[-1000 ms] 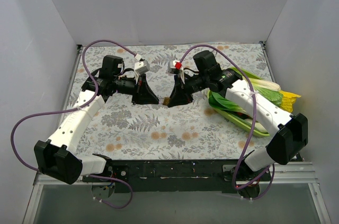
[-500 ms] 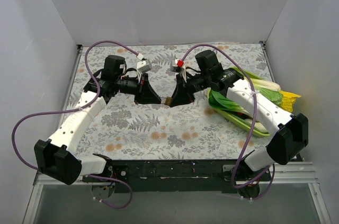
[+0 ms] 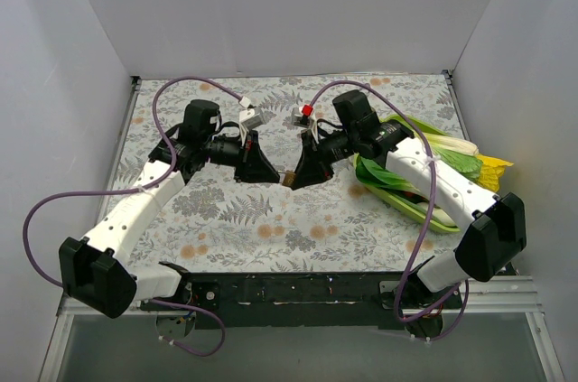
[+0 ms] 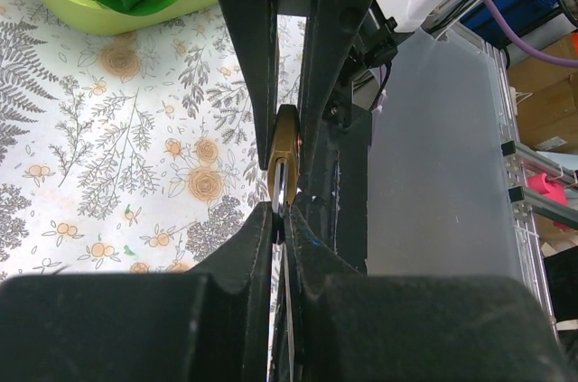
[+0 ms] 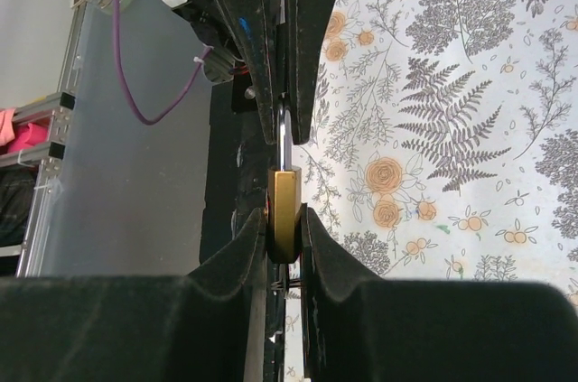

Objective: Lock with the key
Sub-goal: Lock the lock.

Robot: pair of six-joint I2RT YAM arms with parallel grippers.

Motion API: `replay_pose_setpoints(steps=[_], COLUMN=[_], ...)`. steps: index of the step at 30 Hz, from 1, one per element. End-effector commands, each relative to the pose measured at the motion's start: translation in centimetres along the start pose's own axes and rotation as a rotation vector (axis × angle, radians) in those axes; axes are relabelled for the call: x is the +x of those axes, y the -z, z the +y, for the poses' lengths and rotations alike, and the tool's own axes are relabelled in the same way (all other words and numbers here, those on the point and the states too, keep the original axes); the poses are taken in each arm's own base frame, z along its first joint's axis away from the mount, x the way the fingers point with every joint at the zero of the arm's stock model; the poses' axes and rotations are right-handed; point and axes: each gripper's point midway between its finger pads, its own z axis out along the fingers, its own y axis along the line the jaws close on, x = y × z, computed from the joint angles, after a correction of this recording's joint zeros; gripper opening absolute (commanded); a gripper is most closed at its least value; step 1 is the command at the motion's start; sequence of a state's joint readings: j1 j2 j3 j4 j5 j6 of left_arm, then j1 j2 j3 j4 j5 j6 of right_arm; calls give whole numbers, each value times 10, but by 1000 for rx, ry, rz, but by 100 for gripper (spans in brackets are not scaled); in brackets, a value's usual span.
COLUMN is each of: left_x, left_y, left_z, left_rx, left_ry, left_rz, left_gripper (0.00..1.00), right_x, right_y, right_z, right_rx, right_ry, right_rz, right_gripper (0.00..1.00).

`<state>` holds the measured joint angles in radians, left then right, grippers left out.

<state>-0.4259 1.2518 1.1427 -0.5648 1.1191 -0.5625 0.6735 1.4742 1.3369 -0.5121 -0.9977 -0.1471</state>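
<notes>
A brass padlock [image 3: 286, 178] hangs above the flowered cloth between my two grippers, mid-table. My right gripper [image 5: 287, 219] is shut on the padlock's brass body [image 5: 286, 206]. A silver metal piece [image 5: 285, 140] runs out of the body's far end into my left gripper's fingers [image 5: 242, 39]. I cannot tell whether it is the key or the shackle. In the left wrist view my left gripper [image 4: 284, 215] is shut on this silver piece [image 4: 280, 185], with the brass body [image 4: 287, 129] just beyond it, between the right fingers [image 4: 343, 48]. The two grippers [image 3: 271, 172] [image 3: 298, 176] meet tip to tip.
A light green tray [image 3: 442, 224] with leafy greens lies at the right, under the right forearm; it also shows in the left wrist view [image 4: 99, 19]. A yellow item [image 3: 495, 167] lies beyond it by the right wall. The table's black front rail [image 3: 298, 290] runs along the near edge.
Both grippers, still joined at the padlock, have shifted a little toward the near edge. The left wrist has moved right and its cable has swung.
</notes>
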Motion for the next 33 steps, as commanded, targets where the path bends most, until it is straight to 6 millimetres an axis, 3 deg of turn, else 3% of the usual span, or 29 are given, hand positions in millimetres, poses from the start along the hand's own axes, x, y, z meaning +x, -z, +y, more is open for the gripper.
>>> replay_pose_setpoints(steps=[1,10,15,18,19,20,21,24,25,28,29,31,32,33], left_x=[2,11,10,2,-4,-13,-17,-39,-44,-61,-69,-67,-69,-70], left_y=[-22,-36,-35,-28,-22,-5,7,52,59,77,82,82,81,81], left_z=[-29,-28,-30,-23,-18,2,10,44,51,85,87,106,106,106], left_rx=[153,182,185,132,108,35,10,-100,-118,-261,-272,-337,-329,-322], left_ry=[-69,-55,-51,3,19,60,107,195,233,411,433,558,665,661], left_rz=[5,4,1,-16,-32,-75,-95,-178,-192,-242,-257,-284,-306,-321], left_gripper=[0,0,0,0,7,16,31,63,71,80,81,86,87,89], right_x=[-57,-67,-63,-60,-60,-59,-60,-62,-73,-90,-98,-104,-113,-117], right_y=[-15,-22,-23,-22,-20,-17,-8,15,25,44,51,60,64,65], right_z=[25,29,32,22,17,9,-2,-29,-31,-47,-55,-69,-71,-74], right_rx=[-98,-121,-121,-73,-49,-17,21,140,177,316,378,486,511,534], right_ry=[273,296,290,280,275,263,240,201,242,277,295,298,304,307], right_rz=[-149,-165,-163,-148,-146,-147,-158,-206,-250,-314,-343,-375,-415,-429], right_gripper=[1,1,1,1,1,1,1,1,1,1,1,1,1,1])
